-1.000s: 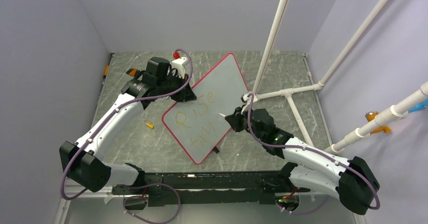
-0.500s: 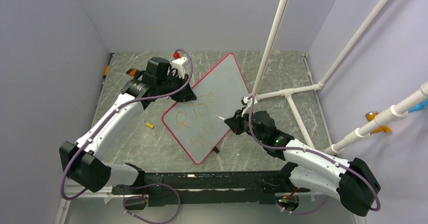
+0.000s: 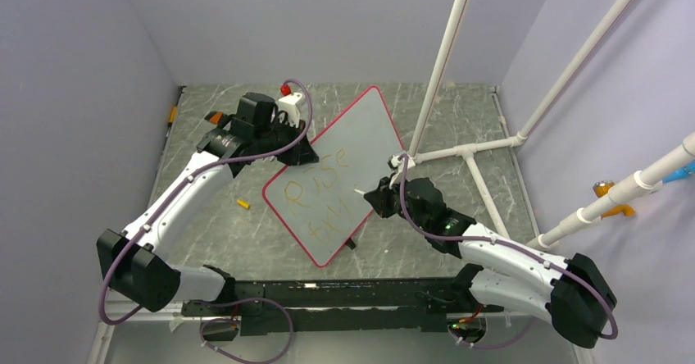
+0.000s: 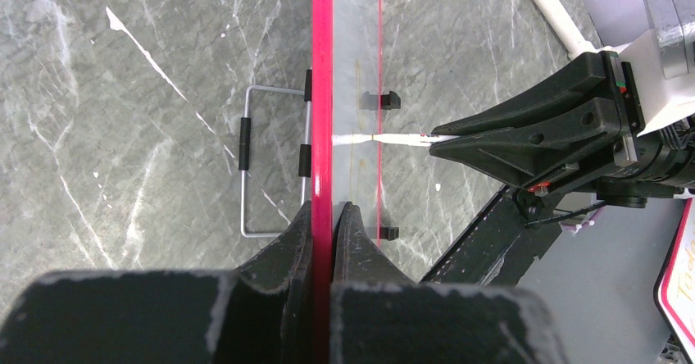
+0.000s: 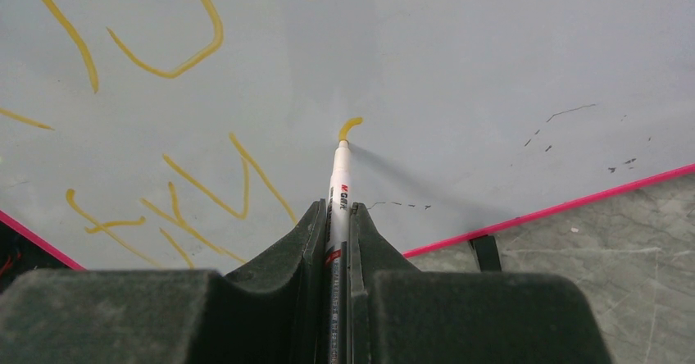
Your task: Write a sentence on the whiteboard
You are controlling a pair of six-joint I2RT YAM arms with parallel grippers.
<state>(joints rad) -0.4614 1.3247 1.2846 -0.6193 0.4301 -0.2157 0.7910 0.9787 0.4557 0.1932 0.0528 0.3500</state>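
The whiteboard (image 3: 361, 138), pale grey with a red-pink rim, stands tilted in the middle of the table. My left gripper (image 3: 297, 152) is shut on its left rim; the left wrist view shows the rim (image 4: 322, 93) edge-on between my jaws. The sentence (image 3: 315, 196) in orange-yellow letters reads roughly "Rise try". My right gripper (image 3: 375, 196) is shut on a white marker pen (image 5: 339, 185). Its tip touches the board (image 5: 492, 69) at the end of a short new orange stroke (image 5: 350, 125), to the right of the letters (image 5: 205, 184).
A small orange marker cap (image 3: 242, 204) lies on the table left of the board. White pipes (image 3: 471, 147) stand and lie at the right. A red-topped white item (image 3: 288, 93) sits on my left gripper. A wire stand (image 4: 274, 163) and black clips (image 4: 382, 99) show behind the board.
My right gripper has moved slightly down with the pen, and a short new stroke has appeared at the tip. The left arm and board have not moved.
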